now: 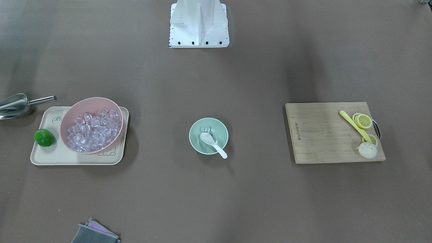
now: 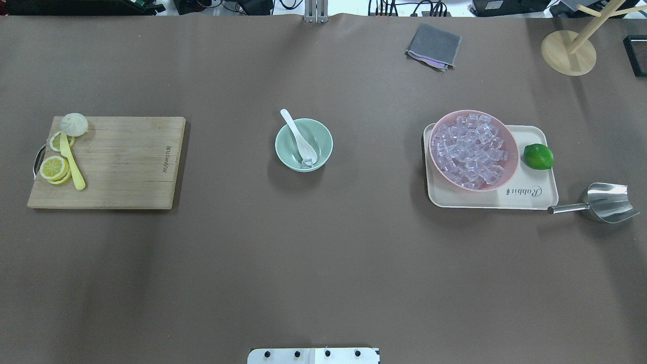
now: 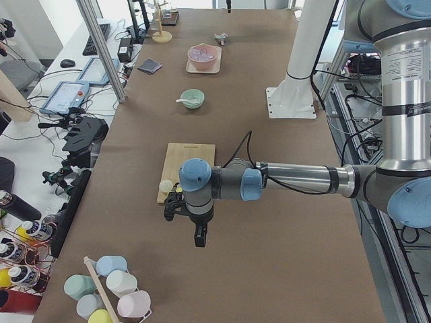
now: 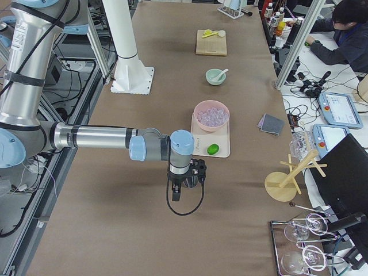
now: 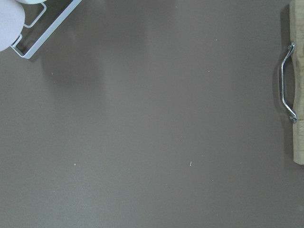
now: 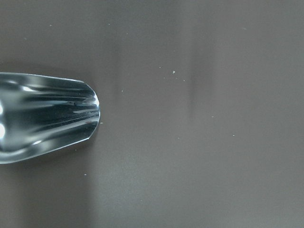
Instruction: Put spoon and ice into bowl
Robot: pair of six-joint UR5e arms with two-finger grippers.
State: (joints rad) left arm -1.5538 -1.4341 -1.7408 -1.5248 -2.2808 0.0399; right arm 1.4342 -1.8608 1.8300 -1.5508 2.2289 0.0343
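Observation:
The mint-green bowl stands at the table's middle. The white spoon lies in it, scoop inside and handle over the rim. One clear ice cube sits in the bowl beside the scoop. Neither gripper shows in the overhead or front views. The left gripper hangs over bare table past the cutting board's end. The right gripper hangs beyond the tray, near the metal scoop. I cannot tell whether either is open or shut.
A pink bowl of ice cubes and a lime sit on a cream tray. A metal scoop lies beside it. A cutting board holds lemon slices and a yellow utensil. A grey cloth lies far off.

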